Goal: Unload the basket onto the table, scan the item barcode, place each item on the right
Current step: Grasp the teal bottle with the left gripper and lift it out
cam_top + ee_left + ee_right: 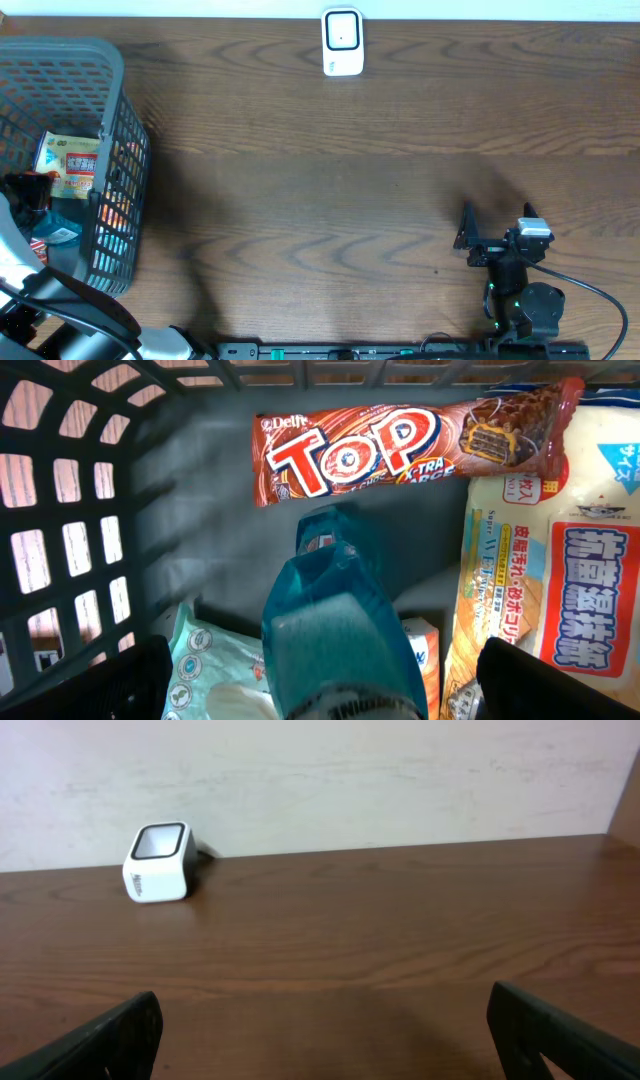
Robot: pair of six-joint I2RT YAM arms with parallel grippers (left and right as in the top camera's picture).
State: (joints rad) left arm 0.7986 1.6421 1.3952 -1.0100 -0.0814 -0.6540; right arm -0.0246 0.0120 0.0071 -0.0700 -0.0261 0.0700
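Left pincer (330,685), jaws wide and empty, hovers over a blue packet (335,610) lying among snack packets (560,560) in the basket (125,190) at the bench (300,180) left, well apart from the far scanner (342,42); closing off-centre could squirt it aside, while the right pincer (325,1035) rests open.

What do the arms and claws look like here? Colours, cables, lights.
Both arms are mostly black. The right arm has a pale grey block at the wrist, small green lights and a trailing black cable. The left arm has a white-grey link. The left claw and right claw have plain dark fingers, no markings visible.
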